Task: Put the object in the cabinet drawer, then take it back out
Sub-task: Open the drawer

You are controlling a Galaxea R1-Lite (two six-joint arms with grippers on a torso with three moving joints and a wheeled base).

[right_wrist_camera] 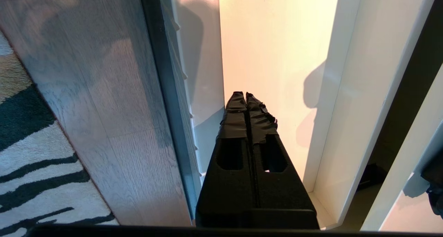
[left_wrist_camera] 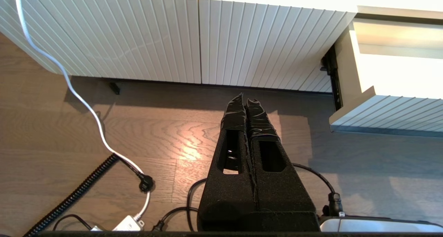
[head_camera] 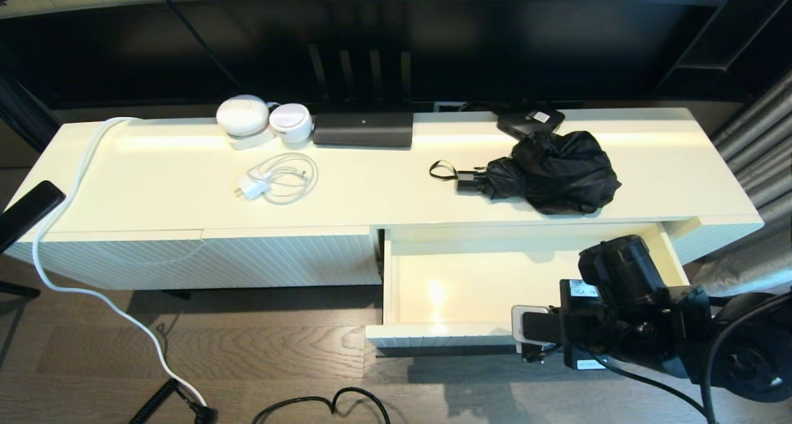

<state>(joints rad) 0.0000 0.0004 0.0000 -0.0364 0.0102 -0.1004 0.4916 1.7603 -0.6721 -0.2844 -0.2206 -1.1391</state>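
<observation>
Umbrella (head_camera: 550, 170) lay on worktop (head_camera: 185, 182), drawer (head_camera: 433, 340) stood open, right claw (right_wrist_camera: 245, 95) pinched shut and empty over it, mostly hidden behind own arm, left claw (left_wrist_camera: 246, 100) closed above floor.

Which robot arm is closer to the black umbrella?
Right. The right end effector is over the open drawer, just below the umbrella on the cabinet top. The left end effector hangs high above the floor, far off.

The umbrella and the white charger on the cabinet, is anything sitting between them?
No. In the head view, only bare cabinet top lies between the umbrella and the charger.
</observation>
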